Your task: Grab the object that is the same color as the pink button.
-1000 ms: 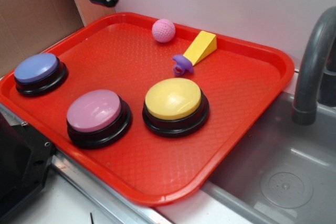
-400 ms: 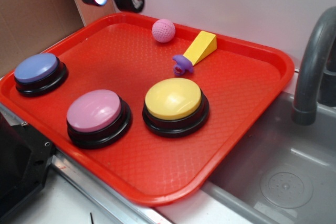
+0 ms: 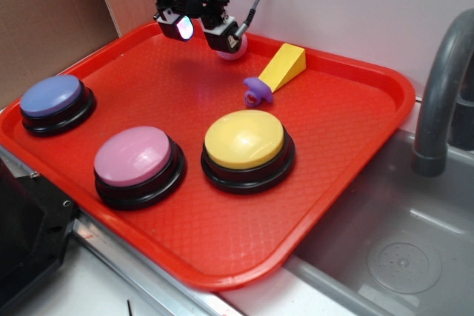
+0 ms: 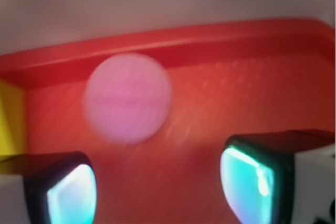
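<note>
In the exterior view, most of the pink ball (image 3: 232, 51) is hidden behind the gripper (image 3: 206, 29), so only a lower sliver is seen but its dimples can be made out. The arm above the gripper is cut off by the top edge. The grey faucet (image 3: 441, 86) is cut by the right edge, and the black object (image 3: 26, 234) at the lower left by the left edge. In the wrist view, everything is blurred: the ball (image 4: 128, 97) is shown as a soft pink disc without surface detail. The two fingertips (image 4: 65, 187) are cut off by the bottom edge, and the yellow wedge (image 4: 10, 119) by the left edge.
</note>
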Robot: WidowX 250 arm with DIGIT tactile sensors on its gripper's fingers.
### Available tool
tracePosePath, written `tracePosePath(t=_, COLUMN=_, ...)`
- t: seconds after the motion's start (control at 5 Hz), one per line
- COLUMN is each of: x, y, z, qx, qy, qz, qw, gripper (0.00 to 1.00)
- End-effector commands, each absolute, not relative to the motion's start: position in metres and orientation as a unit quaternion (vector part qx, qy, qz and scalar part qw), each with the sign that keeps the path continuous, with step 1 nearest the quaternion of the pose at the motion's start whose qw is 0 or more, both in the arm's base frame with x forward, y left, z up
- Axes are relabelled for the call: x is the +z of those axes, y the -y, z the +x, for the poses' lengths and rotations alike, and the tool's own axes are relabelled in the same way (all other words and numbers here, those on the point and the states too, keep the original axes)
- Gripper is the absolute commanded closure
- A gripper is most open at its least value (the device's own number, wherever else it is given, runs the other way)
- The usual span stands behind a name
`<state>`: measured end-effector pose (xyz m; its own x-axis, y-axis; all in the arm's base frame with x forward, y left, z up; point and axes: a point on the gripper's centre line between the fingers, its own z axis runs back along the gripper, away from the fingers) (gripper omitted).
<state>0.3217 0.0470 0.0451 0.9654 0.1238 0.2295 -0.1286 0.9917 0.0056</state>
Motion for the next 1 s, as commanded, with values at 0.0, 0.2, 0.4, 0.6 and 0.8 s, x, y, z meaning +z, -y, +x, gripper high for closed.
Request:
tracePosePath(t=0.0, x=0.096, y=-0.036, z=0.29, qx=0.037, qy=0.222, qz=0.012, qw=0.974, gripper=0.0)
tracePosePath(t=0.2, x=0.088, y=-0.04, z=0.304, qx=0.047, qy=0.212, qz=0.011, qw=0.976, gripper=0.0)
tracePosePath(t=0.4, x=0.075, y=-0.046, z=0.323, qx=0.05, qy=0.202, qz=0.007, qw=0.978, gripper=0.0)
tracePosePath(t=0.6, x=0.066, y=-0.048, z=0.338, qx=0.047, qy=0.188, qz=0.006, qw=0.981, gripper=0.0)
tracePosePath(t=0.8, x=0.059, y=-0.045, z=0.345, qx=0.036, qy=0.184, qz=0.011, qw=0.982, gripper=0.0)
